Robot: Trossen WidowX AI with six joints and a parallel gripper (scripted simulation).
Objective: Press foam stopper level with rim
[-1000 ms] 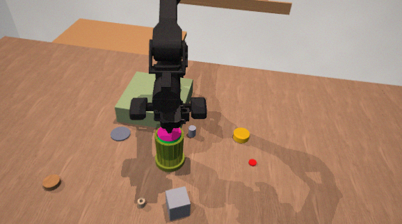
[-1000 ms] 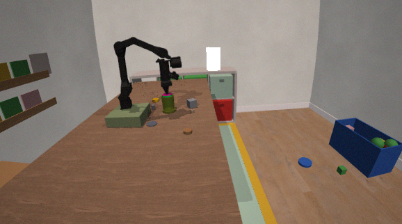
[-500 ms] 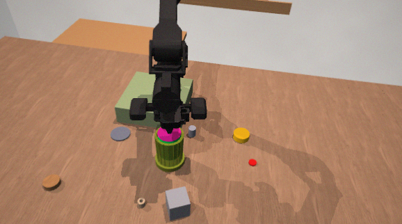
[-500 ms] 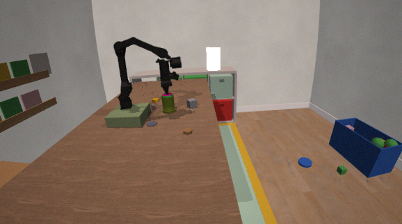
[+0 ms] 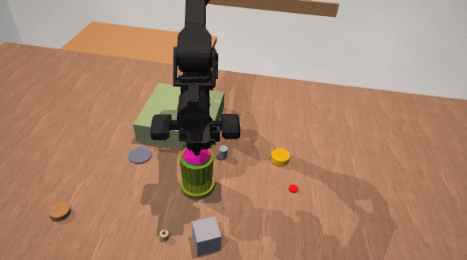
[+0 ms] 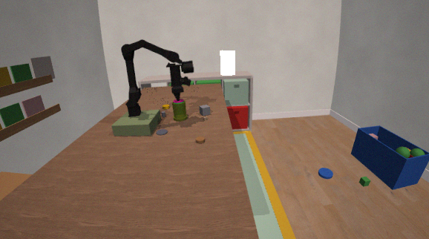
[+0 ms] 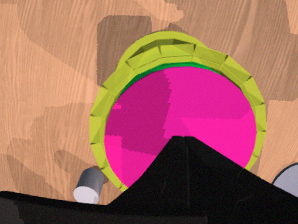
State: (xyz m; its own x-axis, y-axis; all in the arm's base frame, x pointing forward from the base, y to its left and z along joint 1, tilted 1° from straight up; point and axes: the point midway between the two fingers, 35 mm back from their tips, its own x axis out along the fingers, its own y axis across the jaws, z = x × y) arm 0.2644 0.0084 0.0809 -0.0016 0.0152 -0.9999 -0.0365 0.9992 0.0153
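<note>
A ribbed yellow-green jar (image 5: 196,179) (image 6: 179,112) (image 7: 108,99) stands upright on the wooden table, in front of the arm's green base block (image 5: 160,105) (image 6: 134,125). A magenta foam stopper (image 5: 204,157) (image 6: 179,101) (image 7: 193,116) fills its mouth, with a thin green band of the inner rim showing around it. My gripper (image 5: 196,150) (image 6: 177,97) (image 7: 181,146) is shut and empty, pointing straight down, its tips on the stopper's top near the middle. Nothing else lies on the stopper.
Close to the jar stand a small grey cylinder (image 5: 223,152) (image 7: 89,185) and a flat grey disc (image 5: 140,155) (image 6: 162,132). Farther off lie a yellow puck (image 5: 280,157), a red dot (image 5: 293,188), a grey cube (image 5: 206,236) (image 6: 205,110), a small ring (image 5: 163,234) and a brown disc (image 5: 60,210) (image 6: 200,139).
</note>
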